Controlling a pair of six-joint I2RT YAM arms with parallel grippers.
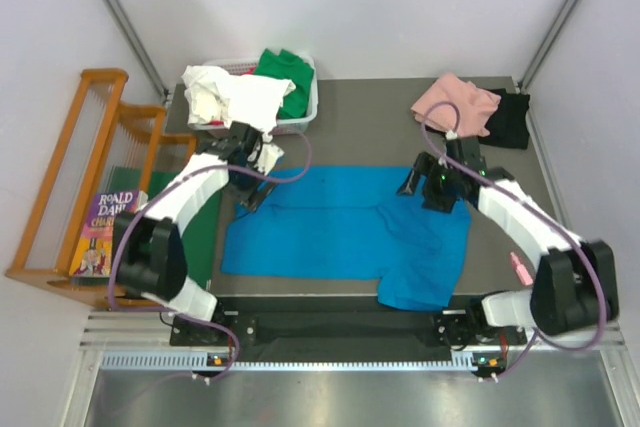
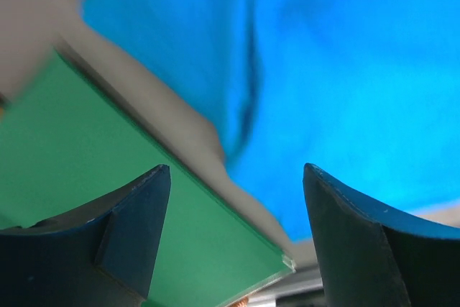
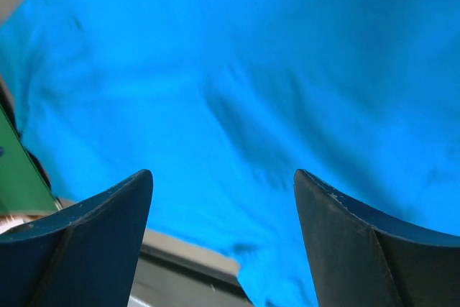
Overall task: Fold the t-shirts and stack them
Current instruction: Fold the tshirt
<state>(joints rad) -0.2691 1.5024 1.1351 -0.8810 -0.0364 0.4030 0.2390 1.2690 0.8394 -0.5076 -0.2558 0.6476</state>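
Your left gripper stands with its jaws wide apart and nothing between them, hovering over the far left corner of the bright blue cloth t-shirt spread on the grey worktop. From its wrist camera the left gripper looks down on the blue t-shirt ahead and under its right-hand finger, while the flat dark green board lies under its left-hand finger, with a strip of bare worktop between board and cloth. Your right gripper is likewise spread wide and holds nothing, poised above the far right edge of the same shirt. In its own view the right gripper has the blue t-shirt filling nearly everything beneath and ahead of it. Neither gripper touches the cloth. Beyond your left gripper sits a white plastic basket holding a crumpled white t-shirt and a green t-shirt. Beyond your right gripper, at the far corner, a pink t-shirt lies against a black t-shirt. Well to the left of your left gripper stands a wooden slatted rack with a Roald Dahl paperback in it.
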